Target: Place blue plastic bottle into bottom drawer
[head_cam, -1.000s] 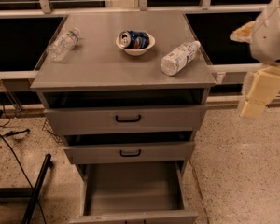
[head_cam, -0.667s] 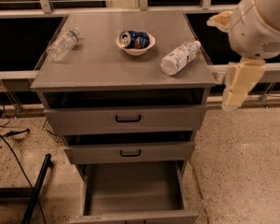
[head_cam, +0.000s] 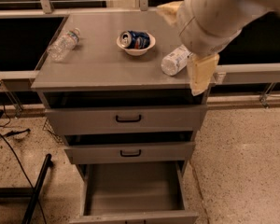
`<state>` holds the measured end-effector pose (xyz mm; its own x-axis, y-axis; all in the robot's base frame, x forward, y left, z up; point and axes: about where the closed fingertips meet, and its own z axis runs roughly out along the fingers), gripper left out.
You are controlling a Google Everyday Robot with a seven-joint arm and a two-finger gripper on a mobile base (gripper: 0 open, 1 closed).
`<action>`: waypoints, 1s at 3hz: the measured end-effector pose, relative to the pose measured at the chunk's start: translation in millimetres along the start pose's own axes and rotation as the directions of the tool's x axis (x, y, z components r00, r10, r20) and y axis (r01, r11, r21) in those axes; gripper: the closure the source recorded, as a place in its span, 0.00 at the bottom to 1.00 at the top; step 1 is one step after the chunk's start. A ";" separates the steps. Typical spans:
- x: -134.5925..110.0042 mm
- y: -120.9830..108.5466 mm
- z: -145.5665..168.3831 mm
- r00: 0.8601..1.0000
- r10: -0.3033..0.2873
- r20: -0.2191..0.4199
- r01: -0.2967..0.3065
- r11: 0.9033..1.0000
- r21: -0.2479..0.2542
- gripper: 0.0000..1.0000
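Note:
The blue plastic bottle [head_cam: 174, 60] lies on its side near the right front edge of the grey cabinet top [head_cam: 98, 66], its far end hidden behind my arm. My gripper [head_cam: 184, 43] hangs right over it, coming in from the upper right. Its two pale yellow fingers stand wide apart: one finger [head_cam: 199, 73] is just right of the bottle, the other is at the back of the cabinet top. The gripper is open and holds nothing. The bottom drawer [head_cam: 133, 192] is pulled out at the foot of the cabinet, with bare grey walls and floor.
A white bowl [head_cam: 136, 46] holding a blue soda can [head_cam: 134, 38] sits mid-top. A smaller clear bottle [head_cam: 63, 44] lies at the left edge. Two upper drawers [head_cam: 128, 119] with black handles are pushed in. A black stand and cables [head_cam: 18, 171] are on the floor left.
My arm has swung left from beside the cabinet to over its right side, bringing the gripper above the blue plastic bottle. The bottle and drawers have not moved.

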<state>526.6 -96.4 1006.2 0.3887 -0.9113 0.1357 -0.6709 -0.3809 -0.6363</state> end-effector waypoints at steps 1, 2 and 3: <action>13.8 11.6 16.9 0.996 -0.053 -0.072 0.052 0.999 -0.005 0.00; 6.1 2.7 6.8 0.992 -0.088 -0.087 0.090 0.996 0.016 0.00; -2.3 -15.3 12.6 0.963 -0.217 -0.159 0.227 0.972 0.054 0.00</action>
<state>543.9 -86.5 1006.0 0.4192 -0.8202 0.3894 -0.5298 -0.5692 -0.6287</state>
